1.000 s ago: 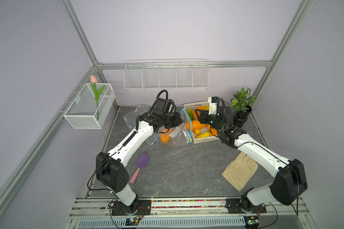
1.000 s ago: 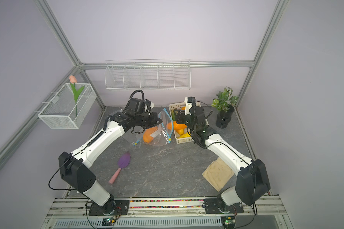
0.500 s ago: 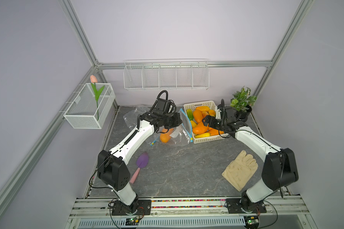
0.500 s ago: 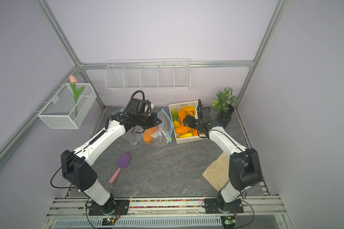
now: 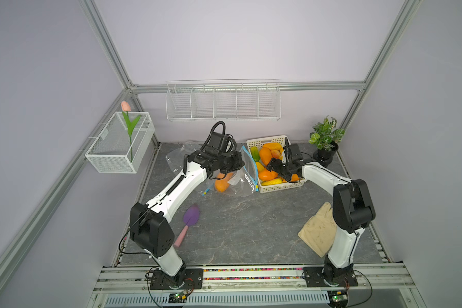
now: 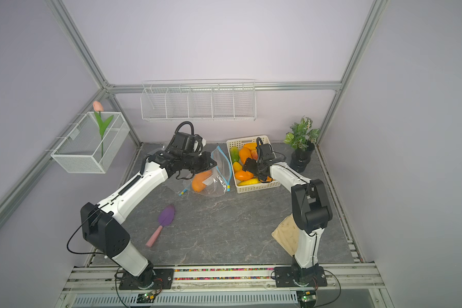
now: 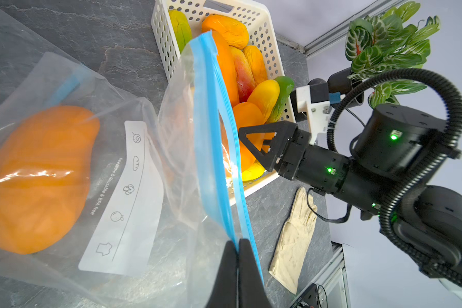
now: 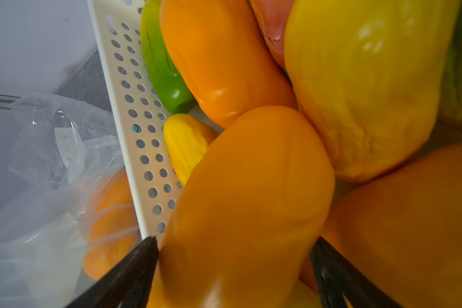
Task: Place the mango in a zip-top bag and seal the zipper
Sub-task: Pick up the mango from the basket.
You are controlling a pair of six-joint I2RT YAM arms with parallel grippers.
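A clear zip-top bag [image 5: 242,177] [image 6: 220,176] with a blue zipper strip [image 7: 211,133] stands on the grey table, one orange mango [image 5: 222,184] [image 6: 201,181] [image 7: 38,176] inside it. My left gripper [image 7: 237,244] [image 5: 241,163] is shut on the bag's zipper edge and holds it up. My right gripper [image 8: 235,242] [image 5: 275,170] is open and low in the white basket [image 5: 278,188] [image 8: 134,120]. Its fingers straddle another orange mango [image 8: 251,186] [image 5: 267,175] that lies among several fruits.
A purple trowel [image 5: 190,217] with a pink handle lies front left, a beige glove [image 5: 318,232] front right. A potted plant [image 5: 325,138] stands at the back right. A second clear bag [image 5: 178,157] lies behind my left arm. Wire racks hang on the walls.
My right arm has swung from beside the bag's mouth down into the basket, and its jaws have spread wide around an orange mango. My left gripper has kept its hold.
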